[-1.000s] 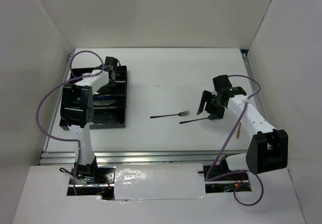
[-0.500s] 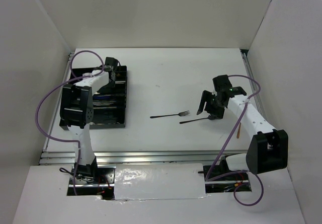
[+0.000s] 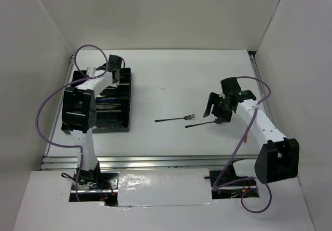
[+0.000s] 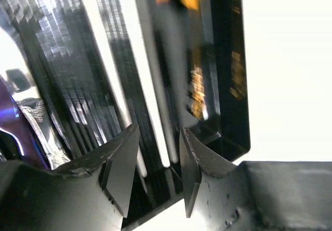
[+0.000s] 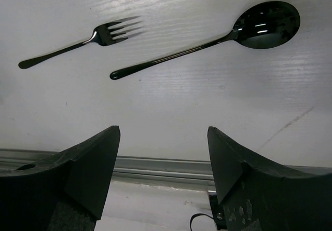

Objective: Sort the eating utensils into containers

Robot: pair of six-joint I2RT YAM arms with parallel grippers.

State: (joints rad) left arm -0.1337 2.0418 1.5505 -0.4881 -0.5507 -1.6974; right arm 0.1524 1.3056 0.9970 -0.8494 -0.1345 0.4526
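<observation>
The black tray (image 3: 70, 114) lies at the left with slim utensils in its long compartments. My left gripper (image 3: 114, 68) hovers over its far right corner. In the left wrist view the left gripper (image 4: 158, 174) is open and empty above silver utensils (image 4: 150, 101) and a gold-coloured piece (image 4: 199, 93) in the tray (image 4: 231, 111). A black fork (image 3: 175, 119) and a black spoon (image 3: 199, 123) lie on the table's middle. My right gripper (image 3: 215, 110) is open just above the spoon's bowl end. The right wrist view shows the fork (image 5: 78, 44) and spoon (image 5: 207, 41) ahead of the open right gripper (image 5: 163, 158).
A thin gold-coloured piece (image 3: 247, 133) lies on the table beside the right arm. White walls close the table in at the back and sides. A metal rail (image 3: 155, 161) runs along the near edge.
The left gripper has shifted slightly toward the tray's far edge. The right arm has swung slightly right at the elbow, its gripper staying by the spoon. Fork and spoon have not moved.
</observation>
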